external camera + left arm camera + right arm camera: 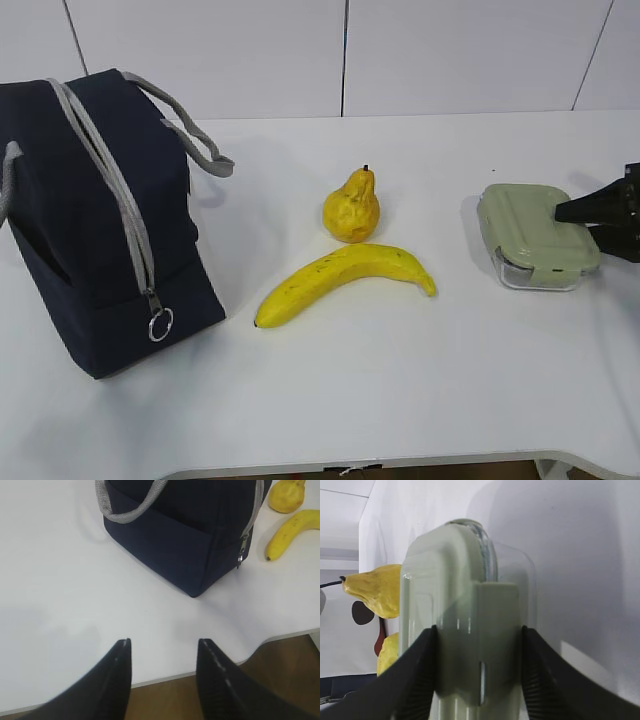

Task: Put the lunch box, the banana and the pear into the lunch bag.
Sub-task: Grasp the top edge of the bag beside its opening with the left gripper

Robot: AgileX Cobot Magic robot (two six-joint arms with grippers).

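The navy lunch bag (pixel 100 230) stands at the left, and its grey zipper looks shut, with the ring pull (pixel 160 323) hanging low on the near end. The pear (pixel 352 207) and the banana (pixel 345 280) lie in the middle of the table. The sage-green lunch box (pixel 530 235) rests on the table at the right. My right gripper (pixel 479 630) is shut on the box's right end, one jaw against each side; it enters the exterior view at the right edge (pixel 562 212). My left gripper (pixel 164 642) is open and empty above the table's front edge, short of the bag (pixel 185 545).
The bag's grey strap handles (pixel 205 150) hang off both sides. The table's front edge (pixel 280 636) lies just past my left gripper. White wall panels stand behind the table. The pear (pixel 375 590) and banana (pixel 387 655) show beyond the lunch box (pixel 465 605) in the right wrist view.
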